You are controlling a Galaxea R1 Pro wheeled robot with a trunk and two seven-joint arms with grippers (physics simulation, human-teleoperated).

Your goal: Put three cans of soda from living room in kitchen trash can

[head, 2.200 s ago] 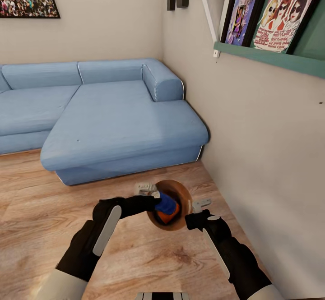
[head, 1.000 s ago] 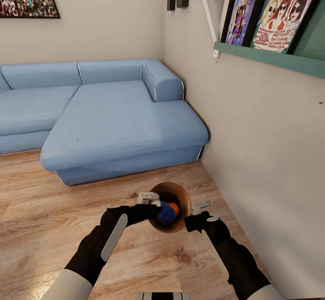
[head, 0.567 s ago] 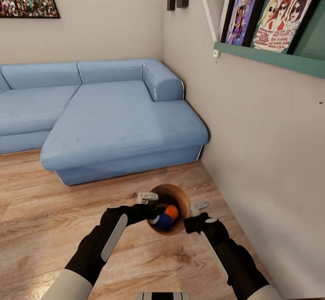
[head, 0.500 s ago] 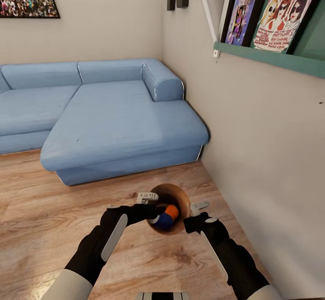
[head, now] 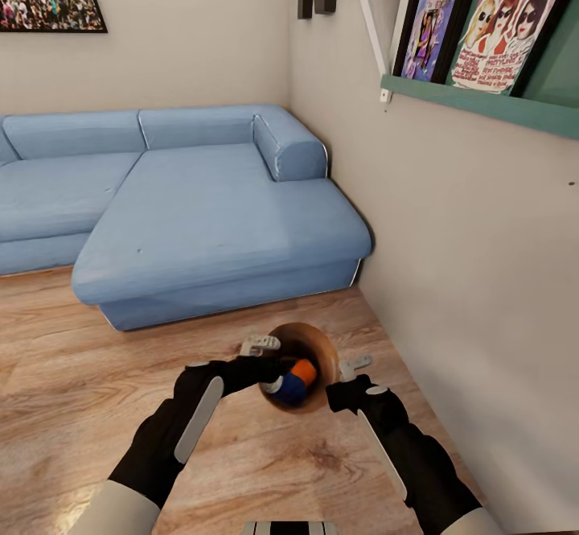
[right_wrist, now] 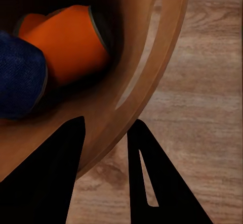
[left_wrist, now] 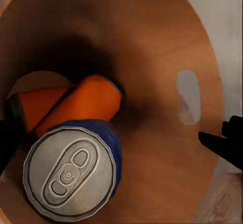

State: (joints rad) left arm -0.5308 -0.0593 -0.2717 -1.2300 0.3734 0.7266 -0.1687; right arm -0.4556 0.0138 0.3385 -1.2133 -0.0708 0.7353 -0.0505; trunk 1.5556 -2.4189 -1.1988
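The trash can (head: 322, 350), a stiff wooden bin, is held up above the wood floor (head: 72, 390) near the blue sofa (head: 201, 213) and the wall, holding three soda cans: two orange cans (left_wrist: 88, 102) lying tilted and one blue can (left_wrist: 73, 168) leaning on them. It is likely light but top-loose, so the rim is looking like the place to hold. The right pincer (right_wrist: 106, 133) is straddling the rim wall, seemingly clenched on it. The left pincer (head: 261, 347) is hovering released over the opening, carrying nothing.
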